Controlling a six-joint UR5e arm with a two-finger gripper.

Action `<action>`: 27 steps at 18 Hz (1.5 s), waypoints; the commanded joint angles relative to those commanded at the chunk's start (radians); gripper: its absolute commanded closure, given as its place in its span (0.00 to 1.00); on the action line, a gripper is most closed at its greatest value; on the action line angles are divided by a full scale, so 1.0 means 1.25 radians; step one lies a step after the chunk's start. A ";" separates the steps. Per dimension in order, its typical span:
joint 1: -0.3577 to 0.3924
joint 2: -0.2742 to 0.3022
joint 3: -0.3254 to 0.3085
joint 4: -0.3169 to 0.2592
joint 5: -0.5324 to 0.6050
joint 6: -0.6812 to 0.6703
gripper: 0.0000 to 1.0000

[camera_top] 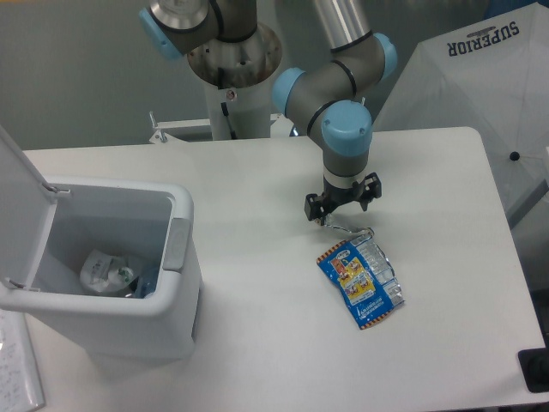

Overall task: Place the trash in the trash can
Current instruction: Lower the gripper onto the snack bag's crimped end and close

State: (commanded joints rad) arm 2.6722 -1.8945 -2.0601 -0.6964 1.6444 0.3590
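We are seeing the gripper (341, 206) hovering just above the wrapper (361, 279), fingers spread apart. The bottle (107, 272) is lying in the bin (176, 283), lid up.

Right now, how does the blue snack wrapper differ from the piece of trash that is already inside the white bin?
The blue snack wrapper lies on the white table, just below the gripper; the crushed bottle sits at the bottom of the trash can. The wrapper is flat, blue with yellow print; the bottle is pale, clear and lumpy. Both are crumpled trash.
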 joint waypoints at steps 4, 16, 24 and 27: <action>0.000 -0.012 0.000 0.001 0.001 0.002 0.03; 0.000 -0.017 0.000 0.000 0.002 0.005 0.11; -0.001 -0.026 0.011 0.001 0.002 0.002 0.34; -0.001 -0.023 0.015 0.000 0.002 0.002 0.44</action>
State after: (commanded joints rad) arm 2.6707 -1.9236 -2.0418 -0.6964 1.6475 0.3620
